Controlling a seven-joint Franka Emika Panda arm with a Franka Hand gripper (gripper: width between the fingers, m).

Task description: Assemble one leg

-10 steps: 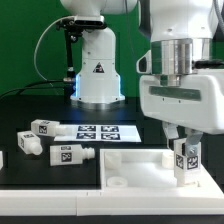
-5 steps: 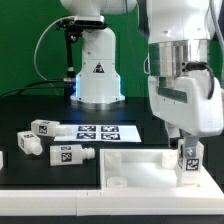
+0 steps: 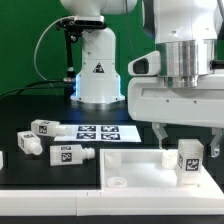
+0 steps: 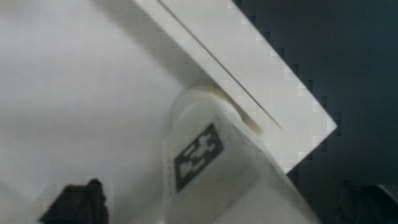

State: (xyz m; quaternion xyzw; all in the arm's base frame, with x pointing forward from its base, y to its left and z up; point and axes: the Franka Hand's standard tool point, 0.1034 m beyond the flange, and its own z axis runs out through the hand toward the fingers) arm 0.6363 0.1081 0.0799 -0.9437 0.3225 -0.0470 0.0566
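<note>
The leg (image 3: 187, 162) is a small white post with a marker tag, and it stands upright in the near corner of the large white panel (image 3: 135, 168), at the exterior view's right. My gripper (image 3: 187, 146) hangs over it with a finger on each side. The jaws are spread wide and do not touch it. In the wrist view the leg (image 4: 217, 160) rises between the two dark fingertips (image 4: 79, 203), with a gap beside it. The panel (image 4: 89, 110) fills the background.
Three more legs (image 3: 42, 128), (image 3: 28, 144), (image 3: 72, 154) lie on the black table at the exterior view's left. The marker board (image 3: 95, 131) lies behind them. A white robot base (image 3: 97, 75) with a cable stands at the back.
My gripper has turned about its axis and opened. It has let go of the leg, which stays upright in the panel's corner.
</note>
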